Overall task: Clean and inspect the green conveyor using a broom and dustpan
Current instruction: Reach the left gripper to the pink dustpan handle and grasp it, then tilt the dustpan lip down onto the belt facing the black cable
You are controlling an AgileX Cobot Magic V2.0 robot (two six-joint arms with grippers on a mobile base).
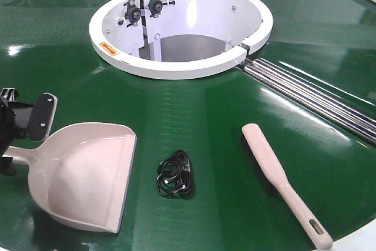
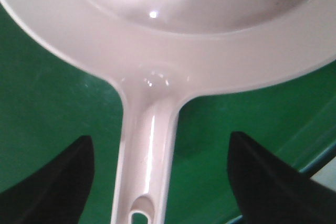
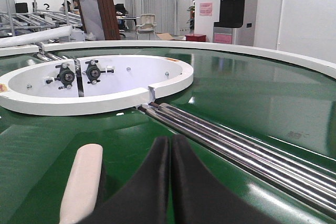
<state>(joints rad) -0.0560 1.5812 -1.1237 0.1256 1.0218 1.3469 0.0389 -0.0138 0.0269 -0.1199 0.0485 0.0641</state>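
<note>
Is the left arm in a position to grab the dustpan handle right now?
Probably yes. The left end effector is open, its fingers either side of the dustpan handle, with green conveyor showing in both gaps and nothing between.

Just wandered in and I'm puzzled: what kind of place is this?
Probably an industrial workshop or test lab, not a home. A large curved green conveyor with steel roller strips fills the view, and behind it stand metal racks and an office chair.
</note>
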